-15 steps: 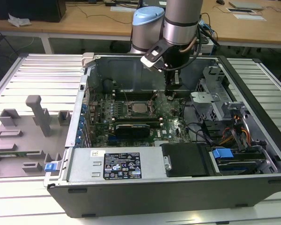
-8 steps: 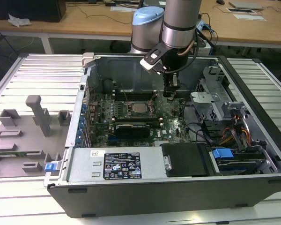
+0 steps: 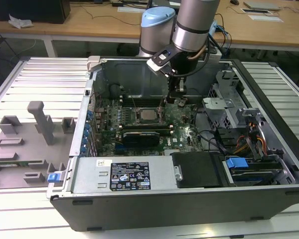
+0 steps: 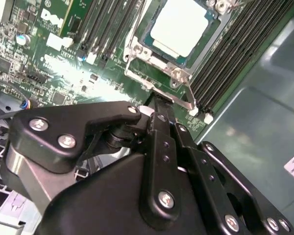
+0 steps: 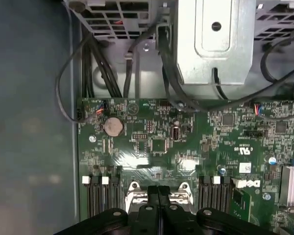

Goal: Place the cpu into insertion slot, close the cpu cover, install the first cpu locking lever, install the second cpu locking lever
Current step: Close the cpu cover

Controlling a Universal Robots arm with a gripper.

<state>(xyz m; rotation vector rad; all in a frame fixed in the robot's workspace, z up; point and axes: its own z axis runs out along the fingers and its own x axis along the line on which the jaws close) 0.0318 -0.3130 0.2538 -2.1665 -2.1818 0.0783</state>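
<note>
The cpu (image 3: 148, 115) lies flat in the middle of the motherboard, its silver top (image 4: 179, 27) showing through the window of the grey cpu cover (image 4: 137, 51), which lies down around it. The insertion slot is hidden beneath chip and cover. A thin metal locking lever (image 4: 179, 99) runs along the socket's near edge. In both wrist views my gripper (image 4: 159, 105) (image 5: 158, 192) has its black fingers pressed together, tips right at that lever and socket edge. The exterior view puts the gripper (image 3: 177, 97) just to the right of the cpu, low inside the case.
Black memory slots (image 4: 225, 54) flank the socket on both sides. A long black expansion card (image 3: 139, 135) lies in front of the cpu. A drive cage (image 3: 224, 107) and cables (image 3: 249, 134) crowd the exterior view's right. A grey fixture plate (image 3: 25, 144) sits outside the case.
</note>
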